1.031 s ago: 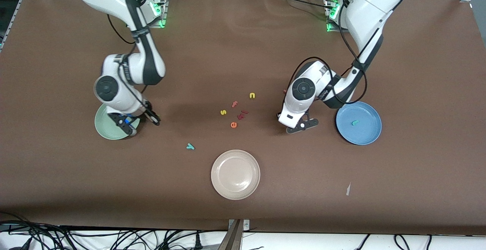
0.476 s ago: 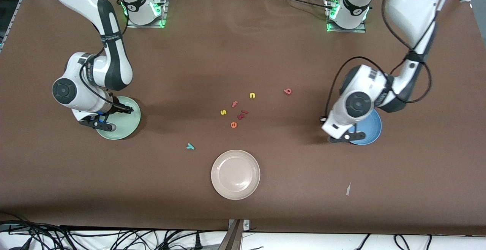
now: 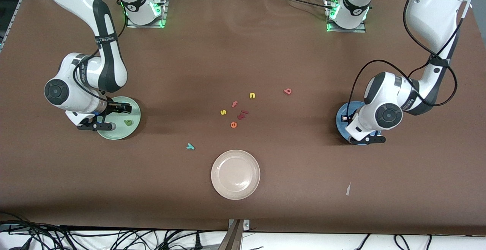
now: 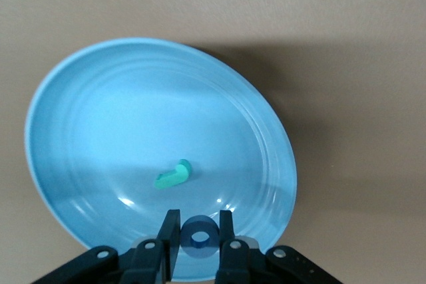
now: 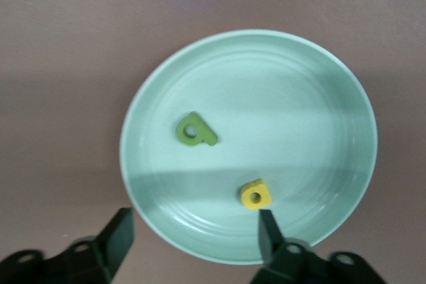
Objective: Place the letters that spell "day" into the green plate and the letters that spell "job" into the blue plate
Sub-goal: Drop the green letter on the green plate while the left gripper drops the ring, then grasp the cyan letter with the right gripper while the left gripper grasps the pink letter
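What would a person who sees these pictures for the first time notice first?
Probably the two white arms, each over a plate at its own end of the table. The left gripper holds a blue "o" over the blue plate, where a teal "j" lies; the right gripper stands open over the green plate, with an olive "d" and a yellow "a" inside. Other letters lie mid-table.

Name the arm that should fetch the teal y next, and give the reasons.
Right. The right gripper hangs open and empty over the green plate, where the a and d already lie. The teal y lies toward that arm's end. The left gripper is busy, shut on the blue o over the blue plate.
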